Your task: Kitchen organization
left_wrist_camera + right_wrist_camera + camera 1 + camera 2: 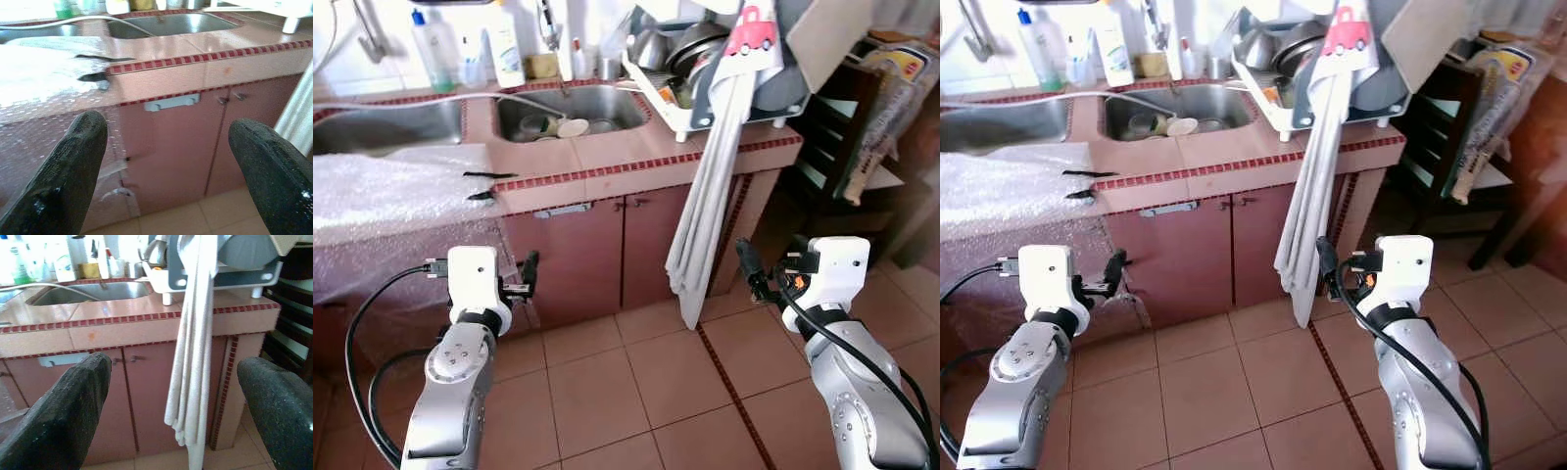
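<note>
I stand facing a pink tiled kitchen counter (pixel 607 157) with a steel sink (pixel 619 102) holding a few dishes. A white dish rack (pixel 658 98) full of pots and plates sits at the counter's right end. A long white towel (pixel 710 196) hangs from it down past the cabinet doors (pixel 582 255). My left gripper (pixel 527 274) is held low in front of the cabinet, open and holding nothing (pixel 168 127). My right gripper (pixel 752 269) hovers just right of the towel's lower end, also open and holding nothing (pixel 178 364).
Bubble wrap (pixel 391 186) covers the counter's left part, with two dark strips at its edge. Bottles (pixel 504 44) stand behind the sink. A dark wooden chair (pixel 832 137) with a bag stands to the right. Tiled floor (pixel 636 392) lies between me and the cabinet.
</note>
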{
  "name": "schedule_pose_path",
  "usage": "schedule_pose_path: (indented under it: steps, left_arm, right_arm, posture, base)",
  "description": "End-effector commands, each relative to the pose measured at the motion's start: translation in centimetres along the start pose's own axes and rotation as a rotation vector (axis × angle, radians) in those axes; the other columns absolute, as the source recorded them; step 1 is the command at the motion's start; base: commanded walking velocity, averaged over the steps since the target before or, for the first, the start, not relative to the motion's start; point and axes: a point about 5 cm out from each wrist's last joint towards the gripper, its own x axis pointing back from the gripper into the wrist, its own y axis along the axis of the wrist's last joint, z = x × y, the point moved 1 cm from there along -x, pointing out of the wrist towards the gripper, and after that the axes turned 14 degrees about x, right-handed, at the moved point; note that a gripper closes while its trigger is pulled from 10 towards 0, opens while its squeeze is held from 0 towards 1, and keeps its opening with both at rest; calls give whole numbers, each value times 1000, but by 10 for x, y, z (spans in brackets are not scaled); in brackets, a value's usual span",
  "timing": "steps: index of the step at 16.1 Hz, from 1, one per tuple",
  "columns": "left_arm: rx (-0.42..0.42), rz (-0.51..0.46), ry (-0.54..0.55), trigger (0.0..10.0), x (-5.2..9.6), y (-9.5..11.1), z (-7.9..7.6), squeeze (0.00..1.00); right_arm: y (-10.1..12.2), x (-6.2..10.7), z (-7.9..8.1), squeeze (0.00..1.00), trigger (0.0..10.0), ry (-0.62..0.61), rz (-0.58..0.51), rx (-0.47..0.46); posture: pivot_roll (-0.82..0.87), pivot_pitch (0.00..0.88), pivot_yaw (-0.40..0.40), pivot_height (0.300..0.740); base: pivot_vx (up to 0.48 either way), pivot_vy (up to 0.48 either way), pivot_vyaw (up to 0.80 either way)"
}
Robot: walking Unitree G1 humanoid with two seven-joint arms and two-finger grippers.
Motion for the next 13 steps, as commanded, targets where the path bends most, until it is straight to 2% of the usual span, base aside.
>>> schedule_pose_path:
  steps: [1, 4, 13]
  left_arm:
    - [6, 15, 13, 10000, -2, -1, 0, 0]
    - [7, 20, 24, 10000, -4, -1, 0, 0]
    - [15, 37, 29, 10000, -5, -4, 0, 0]
  right_arm:
    - [3, -3, -2, 0, 10000, -6, -11, -6]
    - [4, -4, -1, 0, 10000, -3, -16, 3]
    - [6, -4, 2, 0, 10000, -4, -24, -7]
  posture:
    - [-96, 5, 5, 740]
    - [-97, 2, 5, 740]
    - [-102, 14, 3, 740]
  base:
    - [0, 0, 0]
    - [0, 0, 0]
    - [0, 278, 0]
